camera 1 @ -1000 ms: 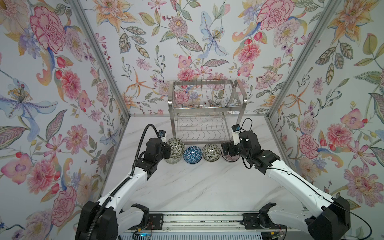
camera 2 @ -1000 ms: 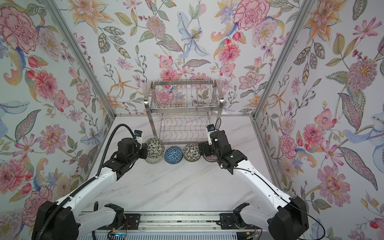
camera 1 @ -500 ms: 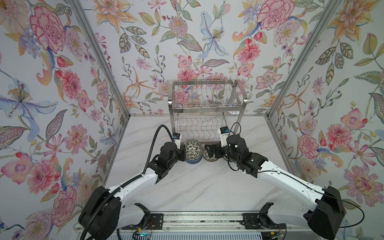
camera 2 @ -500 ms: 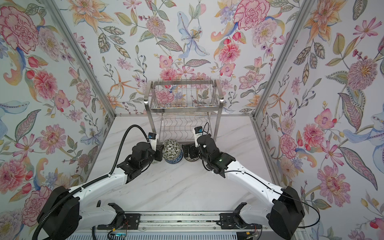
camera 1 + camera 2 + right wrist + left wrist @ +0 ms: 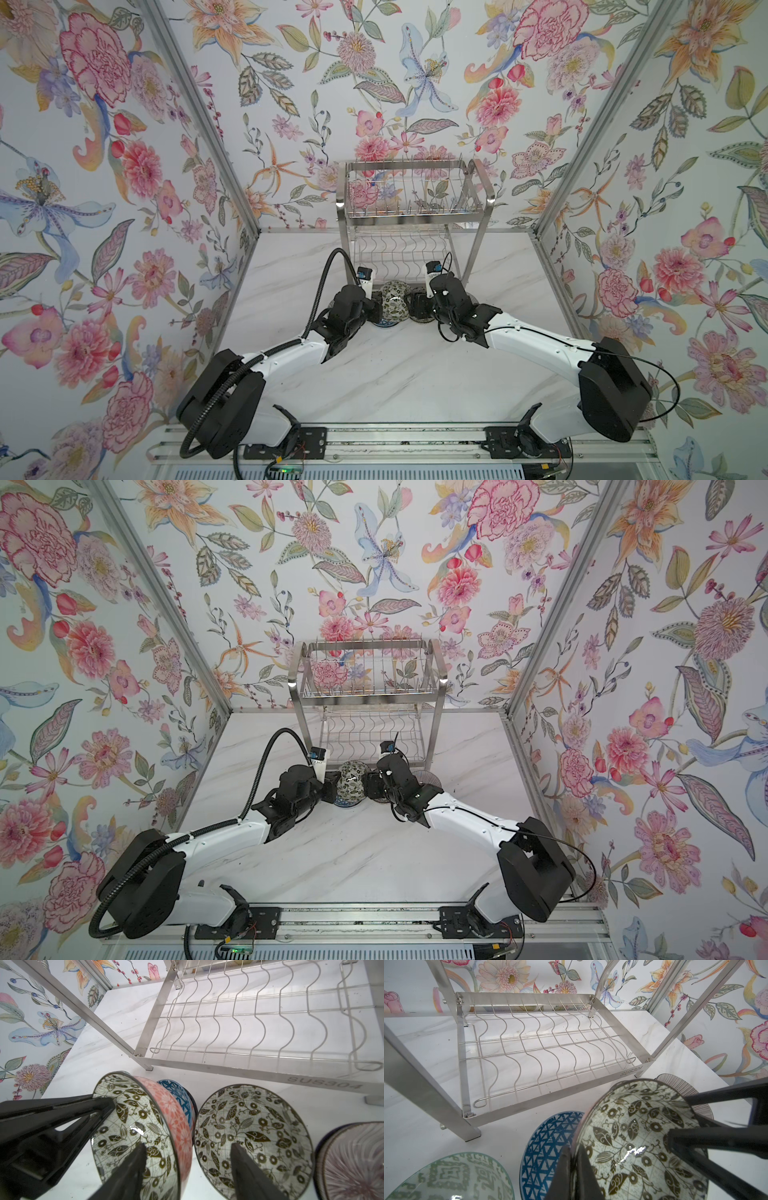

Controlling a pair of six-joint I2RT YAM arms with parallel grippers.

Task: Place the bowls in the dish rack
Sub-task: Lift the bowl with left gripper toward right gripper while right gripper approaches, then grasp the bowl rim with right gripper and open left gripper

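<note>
My left gripper (image 5: pixel 574 1149) is shut on the rim of a bowl (image 5: pixel 643 1136) with black-and-cream leaves inside and pink flowers outside. It holds this bowl (image 5: pixel 392 299) tilted on edge, just in front of the dish rack (image 5: pixel 415 212). My right gripper (image 5: pixel 189 1147) is open and straddles the held bowl's (image 5: pixel 133 1122) pink wall: one finger lies inside it, the other over a second leaf bowl (image 5: pixel 259 1126) on the table. The rack's wavy lower tier (image 5: pixel 550 1043) holds nothing, and so does the upper tier in both top views.
On the table in front of the rack lie a blue-triangle bowl (image 5: pixel 546 1147), a pale green patterned bowl (image 5: pixel 446 1178) and a purple-striped bowl (image 5: pixel 353 1163). The rack's flat legs (image 5: pixel 425 1088) stand close by. Floral walls enclose three sides.
My left gripper has carried the leaf bowl rightward to the middle, over the blue bowl. My right gripper has swung left to meet it, and its jaws have narrowed.
</note>
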